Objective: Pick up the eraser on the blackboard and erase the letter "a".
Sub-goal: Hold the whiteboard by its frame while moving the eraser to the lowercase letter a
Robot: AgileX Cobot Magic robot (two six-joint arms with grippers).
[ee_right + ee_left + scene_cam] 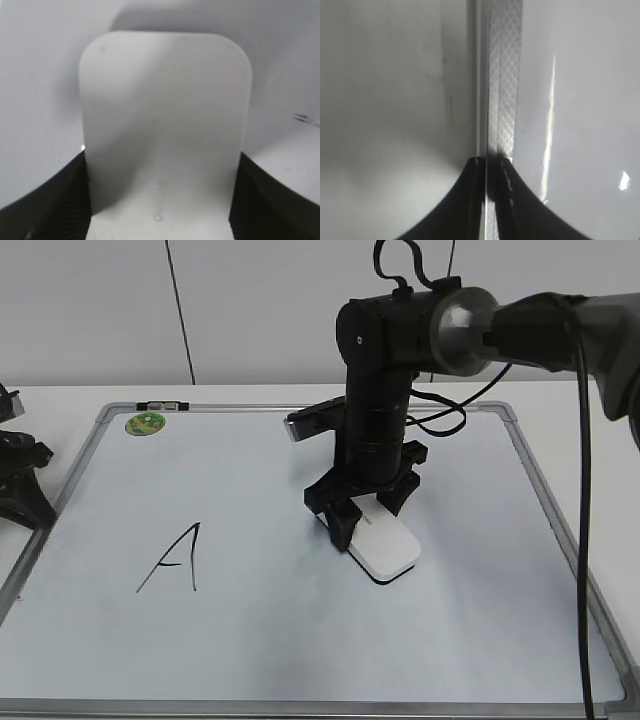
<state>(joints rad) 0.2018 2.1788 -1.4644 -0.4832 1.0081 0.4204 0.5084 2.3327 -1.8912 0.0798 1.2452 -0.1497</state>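
White tabletop carries the blackboard [470,660], a capital "A" [172,560] written at 9 o'clock. Right gripper [365,512] clamps the eraser [385,548] mid-board, long axis 11-to-5; its lettering unreadable. Left gripper [490,162] nearly closed, gripping the board's frame edge.

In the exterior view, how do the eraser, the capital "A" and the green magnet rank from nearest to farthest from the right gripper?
1. The eraser: between the jaws of the right gripper, flat on the blackboard.
2. The capital "A": to the left, lower part of the board.
3. The green magnet: farthest, at the top left corner.
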